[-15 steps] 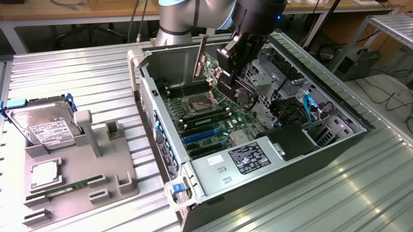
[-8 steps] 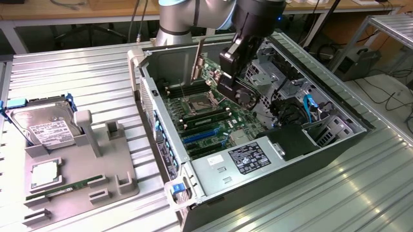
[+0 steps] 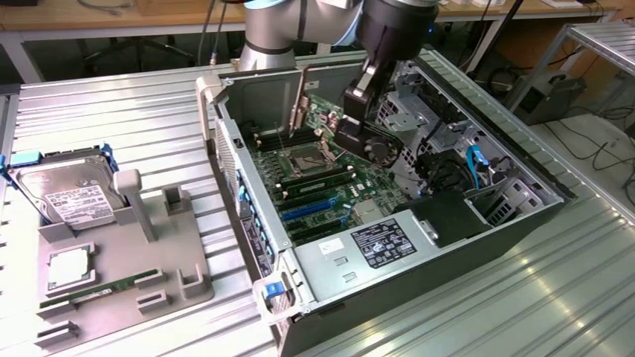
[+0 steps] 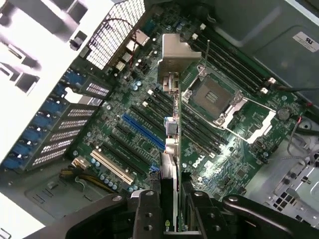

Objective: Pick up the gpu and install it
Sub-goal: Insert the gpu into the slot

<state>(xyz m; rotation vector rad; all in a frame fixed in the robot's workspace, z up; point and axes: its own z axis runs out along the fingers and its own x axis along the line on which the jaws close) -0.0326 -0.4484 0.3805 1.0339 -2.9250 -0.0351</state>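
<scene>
**Graphics card held over open computer case**

In the exterior view, the arm (image 3: 273, 30) is seen reaching down from the far edge of the ribbed metal table (image 3: 129, 119), its wrist bent over the open computer case (image 3: 226, 149). The gpu (image 3: 365, 137) is clamped in the gripper (image 3: 359, 93) at a moderate width. It is held on edge above the motherboard (image 3: 317, 178), clear of the slots, with its round black fan turned toward the exterior view's right. A black-and-white label (image 3: 382, 244) is carried on the power supply (image 3: 337, 264), but its print cannot be read. Toward the exterior view's left, a hard drive (image 3: 70, 197) with a white label, its text illegible, is propped in a grey tray (image 3: 129, 260), where a green memory stick (image 3: 100, 291) is also laid.

In the wrist view, the gpu (image 4: 172, 149) is seen edge-on, pinched between the dark fingers (image 4: 147, 214) of the gripper (image 4: 172, 209), its silver bracket (image 4: 174, 50) at the end away from the camera. It is suspended over the board between a blue slot (image 4: 144, 133) and the empty CPU socket (image 4: 212, 99). The word "DELL" (image 4: 197, 162) can be read in white on the board beside the card. A white sticker (image 4: 305, 41) on the case wall cannot be made out.
</scene>
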